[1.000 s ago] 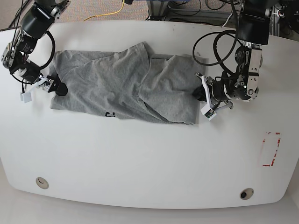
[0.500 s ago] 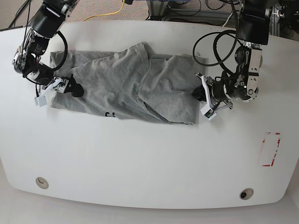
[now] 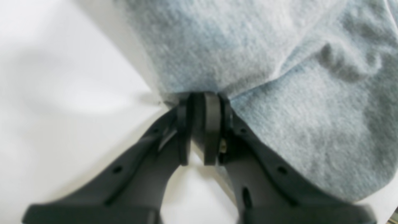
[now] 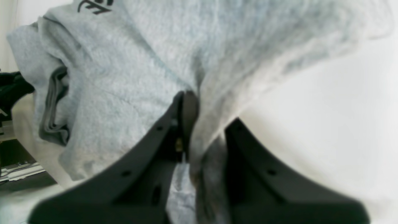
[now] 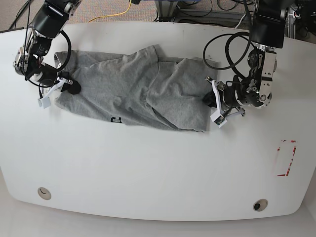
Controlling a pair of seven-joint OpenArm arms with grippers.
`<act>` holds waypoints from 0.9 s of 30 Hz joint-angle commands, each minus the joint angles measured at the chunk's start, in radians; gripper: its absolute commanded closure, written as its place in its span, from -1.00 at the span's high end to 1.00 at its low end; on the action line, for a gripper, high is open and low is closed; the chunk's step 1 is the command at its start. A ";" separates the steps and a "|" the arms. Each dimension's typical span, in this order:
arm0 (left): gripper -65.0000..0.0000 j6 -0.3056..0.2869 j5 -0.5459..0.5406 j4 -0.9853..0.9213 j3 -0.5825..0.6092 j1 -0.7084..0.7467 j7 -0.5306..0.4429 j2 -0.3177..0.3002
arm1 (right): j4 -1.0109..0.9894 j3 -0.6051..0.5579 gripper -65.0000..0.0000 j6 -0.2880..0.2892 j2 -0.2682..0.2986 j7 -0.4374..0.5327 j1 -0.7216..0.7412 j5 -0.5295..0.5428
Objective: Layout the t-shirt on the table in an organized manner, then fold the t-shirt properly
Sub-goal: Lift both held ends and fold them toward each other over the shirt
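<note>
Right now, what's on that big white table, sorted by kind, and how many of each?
Heather-grey cotton t-shirt: 1
Black robot hands pinching it: 2, left hand and right hand
Round grommet holes in the white tabletop: 2
Red dashed-rectangle marking: 1
Total: 6

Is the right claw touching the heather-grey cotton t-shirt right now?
Touching. The right wrist view shows the right claw shut with a fold of the heather-grey cotton t-shirt pinched between its dark fingers.

Yellow cable (image 5: 120, 13) on floor; dark cables (image 5: 207, 7), possibly tangled.
</note>
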 commanded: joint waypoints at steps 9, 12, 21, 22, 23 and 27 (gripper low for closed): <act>-0.83 0.007 0.047 -0.006 0.079 -0.020 0.061 0.096 | 0.354 -0.072 -0.98 0.002 0.026 -0.064 -0.007 0.030; -0.83 0.019 0.047 -0.008 0.081 -0.023 0.062 0.130 | 0.442 -0.110 -0.98 0.002 0.018 -0.069 -0.021 0.031; -0.76 0.116 0.047 -0.037 0.148 -0.063 0.062 0.205 | 0.666 -0.254 -0.98 0.002 0.003 -0.101 -0.027 0.031; -0.76 0.130 0.047 -0.052 0.165 -0.066 0.062 0.218 | 0.686 -0.271 -0.98 0.002 0.002 -0.107 -0.027 0.031; -0.76 0.139 0.047 -0.062 0.173 -0.069 0.061 0.224 | 0.697 -0.277 -0.98 0.002 -0.005 -0.108 -0.027 0.031; -0.76 0.167 0.046 -0.111 0.194 -0.095 0.057 0.267 | 0.727 -0.308 -0.98 0.002 -0.031 -0.110 -0.027 0.031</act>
